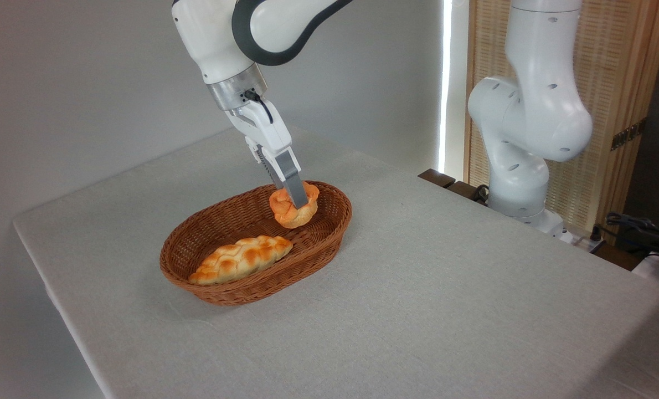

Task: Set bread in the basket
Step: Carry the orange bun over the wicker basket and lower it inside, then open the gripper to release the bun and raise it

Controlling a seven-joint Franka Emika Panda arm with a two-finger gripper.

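Nearest me, the loaf (241, 258) is lying in the basket (329, 239); I'm opening the claw (296, 200), letting go of the bun (292, 211), at the far end.

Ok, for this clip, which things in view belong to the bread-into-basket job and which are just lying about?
Part of the job:
- round orange bun, being let go in the basket's far end
- wicker basket
- end effector

Just lying about:
- braided loaf, already in the basket
- cables at the right edge
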